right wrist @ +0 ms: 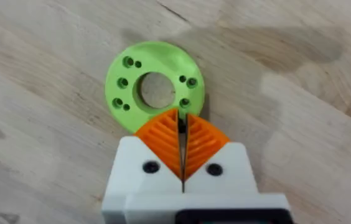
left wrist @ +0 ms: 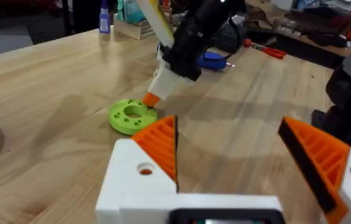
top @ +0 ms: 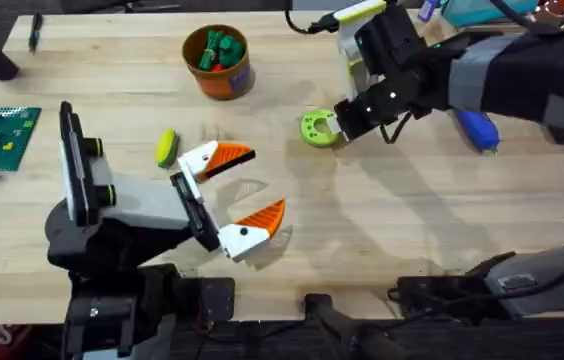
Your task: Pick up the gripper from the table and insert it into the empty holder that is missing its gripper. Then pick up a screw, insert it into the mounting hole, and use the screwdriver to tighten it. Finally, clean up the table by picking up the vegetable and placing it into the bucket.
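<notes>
Resting closed-fingered beside the green disc (right wrist: 155, 85), right gripper (right wrist: 182, 127); no legible writing.

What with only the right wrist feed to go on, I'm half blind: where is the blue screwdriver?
Observer: The screwdriver lies on the table, to the right of the right hand in the overhead view, partly under that arm.
Operator: And the vegetable?
Observer: The vegetable lies just left of the left hand, which is open.
Operator: The bucket?
Observer: The bucket stands farther back, beyond the vegetable, with green and red pieces inside.
</notes>
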